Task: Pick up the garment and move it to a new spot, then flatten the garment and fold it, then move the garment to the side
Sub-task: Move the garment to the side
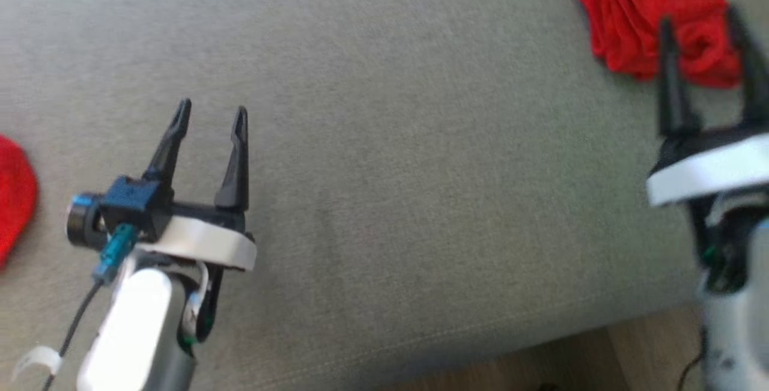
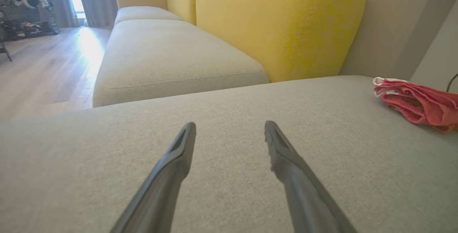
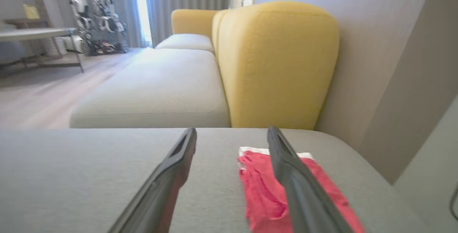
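Observation:
The garment (image 1: 652,15) is a red cloth with a white edge, folded into a compact bundle near the far right of the grey sofa cushion (image 1: 420,169). My right gripper (image 1: 700,18) hovers just in front of the garment, open, with nothing between its fingers. In the right wrist view the garment (image 3: 261,190) lies flat past the right gripper (image 3: 232,131), partly behind one finger. My left gripper (image 1: 212,107) stands open and empty over bare cushion at the lower left. The left wrist view has the left gripper (image 2: 230,125) mid-cushion and the garment (image 2: 418,104) far to its right.
Another red cloth (image 1: 12,199) pokes in at the cushion's left edge. The cushion's front edge meets wooden floor (image 1: 541,361). A yellow backrest (image 2: 279,25) and a wall stand behind the cushion. A second seat cushion (image 2: 171,57) extends beyond it.

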Available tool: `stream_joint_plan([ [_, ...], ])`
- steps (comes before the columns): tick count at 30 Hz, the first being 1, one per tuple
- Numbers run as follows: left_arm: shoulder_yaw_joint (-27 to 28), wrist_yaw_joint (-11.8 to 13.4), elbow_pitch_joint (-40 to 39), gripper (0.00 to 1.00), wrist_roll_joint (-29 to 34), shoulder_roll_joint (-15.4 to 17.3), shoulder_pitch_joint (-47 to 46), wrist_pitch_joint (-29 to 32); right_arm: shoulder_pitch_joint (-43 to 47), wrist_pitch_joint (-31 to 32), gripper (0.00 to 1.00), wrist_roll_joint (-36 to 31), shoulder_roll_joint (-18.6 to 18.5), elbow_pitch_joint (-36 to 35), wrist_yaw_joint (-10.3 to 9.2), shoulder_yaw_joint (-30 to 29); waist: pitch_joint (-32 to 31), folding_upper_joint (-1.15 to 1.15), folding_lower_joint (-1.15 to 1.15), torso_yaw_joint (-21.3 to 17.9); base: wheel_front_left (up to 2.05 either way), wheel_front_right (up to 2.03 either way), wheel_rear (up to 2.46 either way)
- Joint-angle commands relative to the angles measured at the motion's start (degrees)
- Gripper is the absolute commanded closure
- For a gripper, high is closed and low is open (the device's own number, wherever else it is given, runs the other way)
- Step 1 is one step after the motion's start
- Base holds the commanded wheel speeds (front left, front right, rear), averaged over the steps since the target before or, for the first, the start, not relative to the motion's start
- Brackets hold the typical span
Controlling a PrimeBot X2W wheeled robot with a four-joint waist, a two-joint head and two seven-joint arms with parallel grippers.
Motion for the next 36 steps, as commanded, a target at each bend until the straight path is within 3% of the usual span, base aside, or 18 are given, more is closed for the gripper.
stream_joint_plan([
  [1,2.4,0.7,-1.4,0.0,-0.4,0.4,0.1,-0.5,1.9,-0.8,0.0,-0.9,1.4,-3.2,-0.04,1.5,-2.6,0.0,0.0,2.7,0.0,0.0,0.0],
  [6,3.2,1.6,-0.8,0.0,-1.4,0.1,2.7,-0.8,7.5,-2.1,0.0,-0.9,4.3,-3.3,-0.04,3.6,-5.8,0.0,0.0,6.4,0.0,0.0,0.0],
  [16,4.2,2.6,-1.0,0.0,-2.3,1.0,7.2,-0.9,13.6,-5.1,0.0,-1.7,4.9,-0.7,-0.04,5.9,-10.5,0.0,0.0,10.7,0.0,0.0,0.0],
  [36,1.9,3.4,-2.6,0.0,-3.0,1.8,14.9,1.5,18.9,-8.9,0.0,-1.5,4.9,5.1,-0.04,4.9,-16.9,0.0,0.0,11.2,0.0,0.0,0.0],
])
